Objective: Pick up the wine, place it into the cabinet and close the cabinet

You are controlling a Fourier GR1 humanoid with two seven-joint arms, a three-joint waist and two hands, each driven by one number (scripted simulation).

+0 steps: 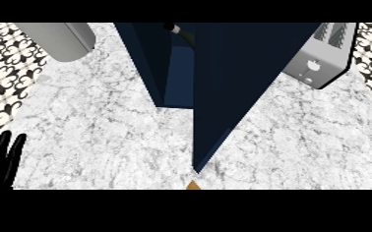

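Black fingers of the left hand (10, 158) stand straight and relaxed at the lower left edge. Up and right of it lies the marble counter (94, 123), then the dark blue cabinet (225, 69), door swung open, the wine (180, 33) inside near the top. Farther right sits a toaster (320, 61).

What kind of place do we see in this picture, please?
Most likely a kitchen: a white marble counter carries a dark blue cabinet with its door swung open, a toaster stands at the right, and patterned tiles show at the left. The left hand rests at the edge.
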